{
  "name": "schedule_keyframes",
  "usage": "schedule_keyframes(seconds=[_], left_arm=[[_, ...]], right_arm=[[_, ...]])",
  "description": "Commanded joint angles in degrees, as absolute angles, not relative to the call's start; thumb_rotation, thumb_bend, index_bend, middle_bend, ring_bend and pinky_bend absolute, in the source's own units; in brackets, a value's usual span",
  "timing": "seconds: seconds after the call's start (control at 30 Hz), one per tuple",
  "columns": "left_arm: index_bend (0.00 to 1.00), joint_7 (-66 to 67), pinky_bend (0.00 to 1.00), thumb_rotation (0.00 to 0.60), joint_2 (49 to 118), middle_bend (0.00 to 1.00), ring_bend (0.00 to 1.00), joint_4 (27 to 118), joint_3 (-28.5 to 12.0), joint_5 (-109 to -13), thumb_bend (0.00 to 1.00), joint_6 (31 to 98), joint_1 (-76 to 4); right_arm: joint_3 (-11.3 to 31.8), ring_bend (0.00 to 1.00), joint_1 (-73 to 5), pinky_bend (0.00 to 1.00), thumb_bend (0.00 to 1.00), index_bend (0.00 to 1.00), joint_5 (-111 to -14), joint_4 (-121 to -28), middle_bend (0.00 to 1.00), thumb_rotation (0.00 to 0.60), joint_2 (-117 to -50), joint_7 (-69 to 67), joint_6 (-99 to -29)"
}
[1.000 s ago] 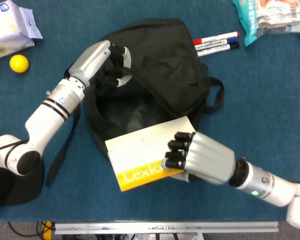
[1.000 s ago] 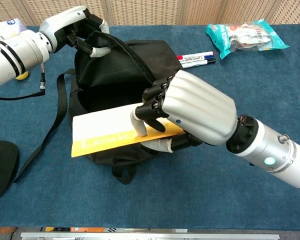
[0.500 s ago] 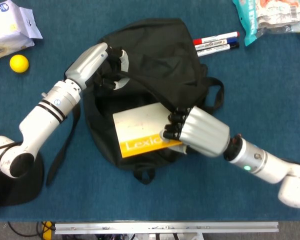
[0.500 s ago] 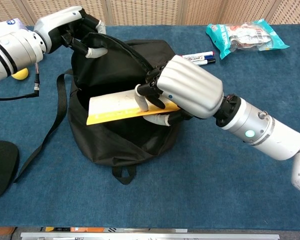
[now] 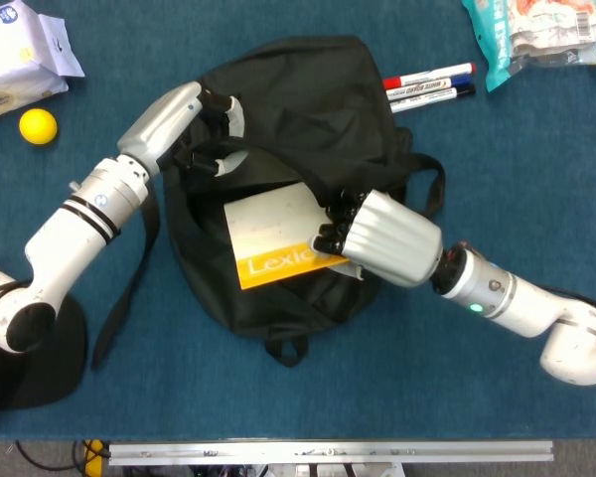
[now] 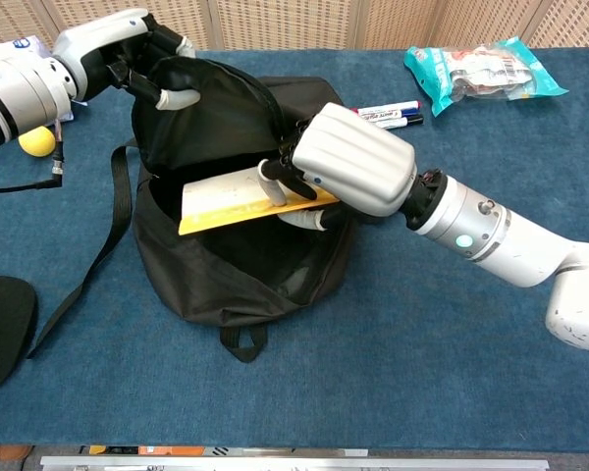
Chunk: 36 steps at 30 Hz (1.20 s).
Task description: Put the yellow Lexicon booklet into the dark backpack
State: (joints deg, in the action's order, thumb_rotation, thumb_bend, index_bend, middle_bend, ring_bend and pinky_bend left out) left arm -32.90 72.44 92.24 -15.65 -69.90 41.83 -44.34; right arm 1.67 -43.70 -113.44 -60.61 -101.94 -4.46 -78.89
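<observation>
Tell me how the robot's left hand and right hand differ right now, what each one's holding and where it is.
The left hand grips the dark backpack at its raised upper flap, holding the mouth open; the right hand grips the yellow Lexicon booklet. The left hand sits at the bag's far edge; the right hand reaches over the opening, the booklet slanting into it. Both have fingers closed on something.

Yellow-white Lexicon booklet [image 5: 275,240] tilted, partly inside open dark backpack [image 5: 323,109] mouth.

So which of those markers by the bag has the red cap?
The topmost of the markers, lying farthest from the backpack opening; the ones below it have a blue cap and a black one.
</observation>
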Motion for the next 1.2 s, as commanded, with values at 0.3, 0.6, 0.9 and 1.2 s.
schedule_keyframes(seconds=[0.3, 0.6, 0.9, 1.2], left_arm=[[0.66, -34.25, 0.49, 0.6, 71.75, 0.68, 0.6, 92.45, -15.4, -70.66, 0.34, 41.61, -43.93], [0.65, -35.16, 0.49, 0.6, 70.91, 0.68, 0.6, 92.93, -15.28, -71.62, 0.34, 41.54, -43.81], [0.65, -36.63, 0.49, 0.6, 70.2, 0.68, 0.6, 92.84, -15.29, -71.91, 0.34, 41.09, -43.71], [0.65, -36.88, 0.49, 0.6, 69.54, 0.68, 0.6, 93.32, -15.08, -72.22, 0.34, 41.03, -43.65]], right_arm=[[1.26, 0.63, -44.08, 0.65, 0.29, 0.89, -110.79, -56.23, 0.82, 0.6, -103.99, 4.11, -75.85], [3.98, 0.64, -42.69, 0.65, 0.29, 0.89, -106.85, -56.05, 0.82, 0.6, -108.23, 14.97, -76.63], [3.84, 0.64, -43.61, 0.65, 0.29, 0.89, -105.62, -54.27, 0.82, 0.6, -112.68, 17.93, -75.3], [3.27, 0.64, -45.01, 0.65, 0.29, 0.89, -104.88, -52.92, 0.82, 0.6, -115.88, 19.05, -73.27]])
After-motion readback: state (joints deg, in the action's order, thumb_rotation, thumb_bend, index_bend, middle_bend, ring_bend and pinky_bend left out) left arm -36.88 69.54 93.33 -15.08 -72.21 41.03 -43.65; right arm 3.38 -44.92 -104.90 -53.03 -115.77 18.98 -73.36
